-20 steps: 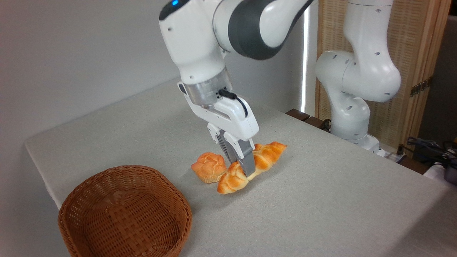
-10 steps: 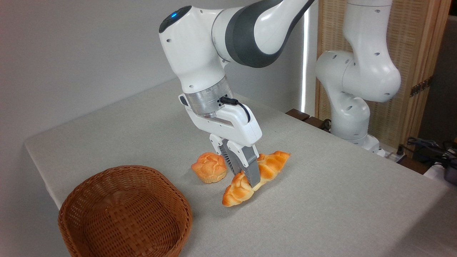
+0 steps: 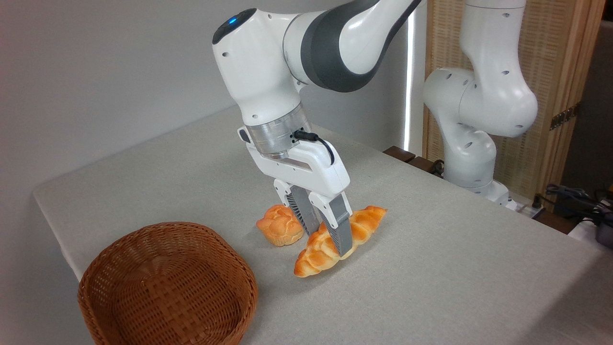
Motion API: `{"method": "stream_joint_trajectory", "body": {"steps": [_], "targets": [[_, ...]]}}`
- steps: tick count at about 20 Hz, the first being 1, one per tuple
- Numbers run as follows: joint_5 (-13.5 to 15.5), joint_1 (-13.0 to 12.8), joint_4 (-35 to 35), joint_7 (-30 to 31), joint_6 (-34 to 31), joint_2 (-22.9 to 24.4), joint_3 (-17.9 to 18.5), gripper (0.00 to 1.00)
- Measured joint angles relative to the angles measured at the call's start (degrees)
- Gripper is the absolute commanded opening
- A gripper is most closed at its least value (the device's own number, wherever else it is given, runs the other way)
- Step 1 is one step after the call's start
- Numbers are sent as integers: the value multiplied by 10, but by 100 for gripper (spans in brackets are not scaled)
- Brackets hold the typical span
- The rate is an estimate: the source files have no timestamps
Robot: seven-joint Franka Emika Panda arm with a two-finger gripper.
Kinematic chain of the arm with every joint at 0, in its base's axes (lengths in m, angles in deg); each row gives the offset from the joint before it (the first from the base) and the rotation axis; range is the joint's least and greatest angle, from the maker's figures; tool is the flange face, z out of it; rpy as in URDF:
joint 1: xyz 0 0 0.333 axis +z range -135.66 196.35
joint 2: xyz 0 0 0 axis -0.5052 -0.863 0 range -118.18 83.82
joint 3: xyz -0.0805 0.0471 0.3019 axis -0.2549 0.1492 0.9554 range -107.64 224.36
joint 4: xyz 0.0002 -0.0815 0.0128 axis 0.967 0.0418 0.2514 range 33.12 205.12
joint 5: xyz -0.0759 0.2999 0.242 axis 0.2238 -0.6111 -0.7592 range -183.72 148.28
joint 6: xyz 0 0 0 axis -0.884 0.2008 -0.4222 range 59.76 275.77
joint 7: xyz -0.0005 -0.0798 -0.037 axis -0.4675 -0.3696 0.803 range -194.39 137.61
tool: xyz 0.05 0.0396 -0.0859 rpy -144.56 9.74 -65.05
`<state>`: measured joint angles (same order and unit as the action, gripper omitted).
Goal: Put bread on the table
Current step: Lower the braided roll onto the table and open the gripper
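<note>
Orange bread [image 3: 320,253] mid-table [image 3: 455,268], gripper [image 3: 329,239] astride

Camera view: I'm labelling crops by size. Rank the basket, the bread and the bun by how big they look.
1. Basket, clearly largest, though it also sits nearest the camera.
2. Bread, long, about twice the bun's length, partly hidden by the gripper.
3. Bun, smallest.

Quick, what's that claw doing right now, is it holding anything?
Gripper: open, its fingers straddling the bread, which lies on the table; not clamped on it.
</note>
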<state>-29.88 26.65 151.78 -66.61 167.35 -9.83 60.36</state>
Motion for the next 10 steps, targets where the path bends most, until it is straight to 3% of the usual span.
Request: {"method": "stream_joint_trajectory", "body": {"steps": [10], "targets": [[0,-1,-3,0,5,0,0,100]]}}
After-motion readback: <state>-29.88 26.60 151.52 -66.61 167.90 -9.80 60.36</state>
